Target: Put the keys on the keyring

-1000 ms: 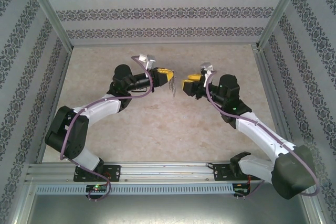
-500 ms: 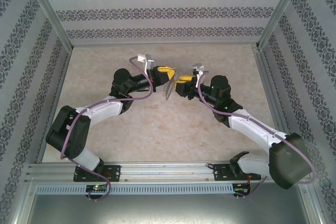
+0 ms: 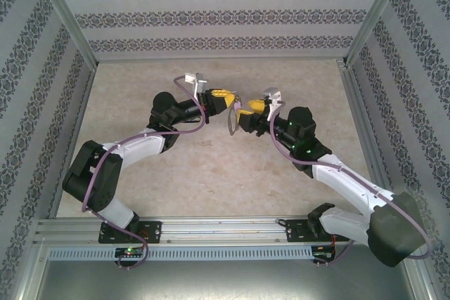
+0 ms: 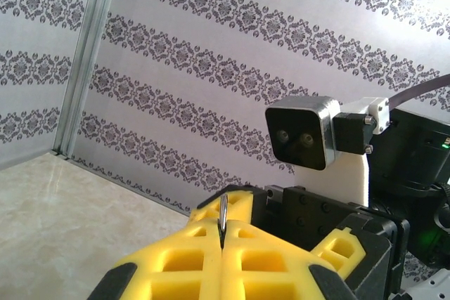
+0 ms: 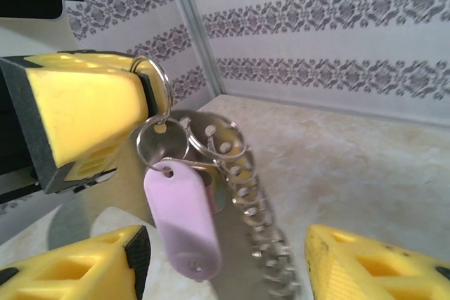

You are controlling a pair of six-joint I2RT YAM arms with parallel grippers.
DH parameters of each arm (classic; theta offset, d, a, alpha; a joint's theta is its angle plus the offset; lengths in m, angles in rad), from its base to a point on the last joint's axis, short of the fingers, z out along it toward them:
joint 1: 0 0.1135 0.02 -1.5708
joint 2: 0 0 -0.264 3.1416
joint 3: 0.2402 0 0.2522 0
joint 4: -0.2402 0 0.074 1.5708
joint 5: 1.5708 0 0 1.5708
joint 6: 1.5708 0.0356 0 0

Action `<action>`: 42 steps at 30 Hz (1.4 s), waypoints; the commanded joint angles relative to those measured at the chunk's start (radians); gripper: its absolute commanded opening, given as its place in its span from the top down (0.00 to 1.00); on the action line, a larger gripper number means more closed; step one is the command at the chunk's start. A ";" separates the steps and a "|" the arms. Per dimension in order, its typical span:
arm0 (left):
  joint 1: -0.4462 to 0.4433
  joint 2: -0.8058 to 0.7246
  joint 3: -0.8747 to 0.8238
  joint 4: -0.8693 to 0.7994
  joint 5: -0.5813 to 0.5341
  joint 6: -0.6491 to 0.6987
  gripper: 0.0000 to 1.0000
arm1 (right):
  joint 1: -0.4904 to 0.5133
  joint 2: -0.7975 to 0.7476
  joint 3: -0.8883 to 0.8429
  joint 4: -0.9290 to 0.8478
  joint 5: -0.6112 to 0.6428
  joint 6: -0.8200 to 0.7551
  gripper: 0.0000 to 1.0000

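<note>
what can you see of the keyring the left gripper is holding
The keyring is a grey metal split ring, pinched at the tip of the shut left gripper and held clear of the table. Below it dangle a second ring, a lilac oblong tag, several small rings and a fine metal chain, blurred lower down. The open right gripper sits just below, not touching.

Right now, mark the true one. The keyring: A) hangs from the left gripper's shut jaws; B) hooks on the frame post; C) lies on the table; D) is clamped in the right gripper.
A: in the right wrist view the keyring hangs from the left gripper, jaws shut on its top ring; the right gripper stands open below.
</note>
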 commanded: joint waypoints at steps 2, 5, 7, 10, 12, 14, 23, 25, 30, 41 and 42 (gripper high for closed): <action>-0.020 -0.003 0.040 0.065 0.029 -0.013 1.00 | 0.004 -0.020 -0.006 -0.012 0.058 -0.054 0.36; -0.023 -0.004 0.042 0.059 0.030 -0.010 1.00 | 0.012 -0.012 -0.001 -0.007 0.063 -0.063 0.34; -0.025 -0.005 0.043 0.053 0.031 -0.006 1.00 | 0.021 -0.002 0.007 -0.008 0.062 -0.071 0.33; -0.028 -0.007 0.048 0.045 0.033 -0.004 1.00 | 0.035 0.015 0.021 -0.009 0.067 -0.084 0.31; -0.030 -0.009 0.050 0.040 0.033 0.000 1.00 | 0.040 0.027 0.031 -0.008 0.072 -0.091 0.30; -0.032 -0.009 0.053 0.034 0.035 0.002 1.00 | 0.045 0.039 0.042 -0.008 0.086 -0.098 0.30; -0.038 -0.013 0.057 0.015 0.032 0.015 1.00 | 0.057 0.056 0.074 -0.002 0.144 -0.133 0.30; -0.041 -0.013 0.058 0.012 0.031 0.019 1.00 | 0.059 0.056 0.079 -0.008 0.158 -0.141 0.30; -0.041 -0.017 0.058 0.004 0.027 0.025 1.00 | 0.060 0.036 0.061 -0.014 0.196 -0.162 0.38; -0.042 -0.022 0.062 -0.007 0.022 0.039 1.00 | 0.059 -0.035 -0.004 -0.048 0.144 -0.181 0.50; -0.041 -0.022 0.062 -0.007 0.020 0.040 1.00 | 0.059 -0.040 -0.005 -0.057 0.131 -0.180 0.51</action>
